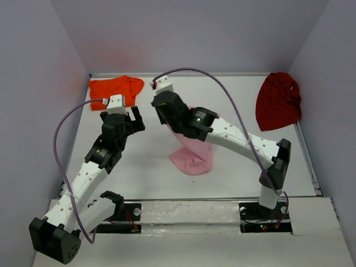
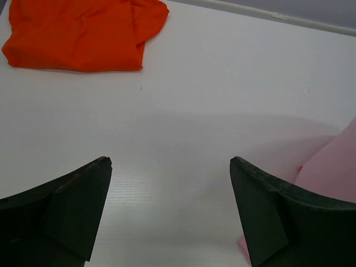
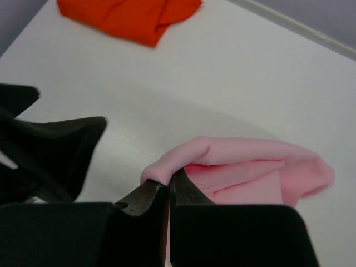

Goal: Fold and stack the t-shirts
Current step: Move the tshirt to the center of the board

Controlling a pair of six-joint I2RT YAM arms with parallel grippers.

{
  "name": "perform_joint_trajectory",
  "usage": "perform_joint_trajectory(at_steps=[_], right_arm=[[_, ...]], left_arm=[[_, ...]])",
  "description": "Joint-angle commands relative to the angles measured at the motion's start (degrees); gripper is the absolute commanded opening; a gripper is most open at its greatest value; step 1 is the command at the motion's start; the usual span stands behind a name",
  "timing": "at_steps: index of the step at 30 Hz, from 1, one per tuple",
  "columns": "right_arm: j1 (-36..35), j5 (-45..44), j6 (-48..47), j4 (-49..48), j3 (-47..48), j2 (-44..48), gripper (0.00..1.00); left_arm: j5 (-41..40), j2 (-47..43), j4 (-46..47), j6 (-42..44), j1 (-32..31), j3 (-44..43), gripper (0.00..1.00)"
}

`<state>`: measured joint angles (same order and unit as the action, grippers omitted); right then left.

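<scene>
The light pink t-shirt (image 1: 192, 156) hangs bunched from my right gripper (image 1: 161, 114), its lower part resting on the table at centre. In the right wrist view the gripper (image 3: 168, 186) is shut on a fold of the pink t-shirt (image 3: 245, 161). My left gripper (image 1: 133, 118) is open and empty, just left of the right gripper; its fingers (image 2: 78, 200) hover over bare table, with the pink cloth (image 2: 334, 161) at the right edge. The bright orange t-shirt (image 1: 114, 89) lies folded at the back left, seen also in the left wrist view (image 2: 78, 33) and the right wrist view (image 3: 130, 16). The dark red t-shirt (image 1: 278, 100) lies crumpled at the back right.
The white table (image 1: 150, 167) is closed in by grey walls at the left, back and right. Purple cables loop over both arms. The left gripper's fingers (image 3: 50, 144) show dark at the left of the right wrist view.
</scene>
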<state>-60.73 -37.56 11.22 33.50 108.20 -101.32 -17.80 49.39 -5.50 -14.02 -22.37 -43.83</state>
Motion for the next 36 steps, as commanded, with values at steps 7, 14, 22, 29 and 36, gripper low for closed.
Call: perform_joint_trajectory(at_steps=[7,14,22,29,36], right_arm=[[-5.28,9.97,0.64,-2.2,15.37,-1.7,0.0],[-4.75,-6.07,-4.98,-5.37,6.0,9.37,0.0],[5.6,-18.34,-4.38,-5.64,-13.97,22.2,0.0],[16.25,-15.79,-2.17,-2.66,-20.05,20.82,0.46],[15.47,-2.29,8.01,7.37,-21.53,18.43,1.0]], left_arm=[[-1.53,-1.13,1.1,0.31,0.13,-0.11,0.96],[-2.32,-2.36,0.93,0.05,0.13,-0.29,0.96],[-2.85,-2.72,1.19,-0.13,0.13,-0.11,0.96],[-2.24,-2.45,1.1,-0.13,0.13,-0.11,0.97],[-2.15,-2.28,1.1,-0.04,0.13,-0.11,0.96]])
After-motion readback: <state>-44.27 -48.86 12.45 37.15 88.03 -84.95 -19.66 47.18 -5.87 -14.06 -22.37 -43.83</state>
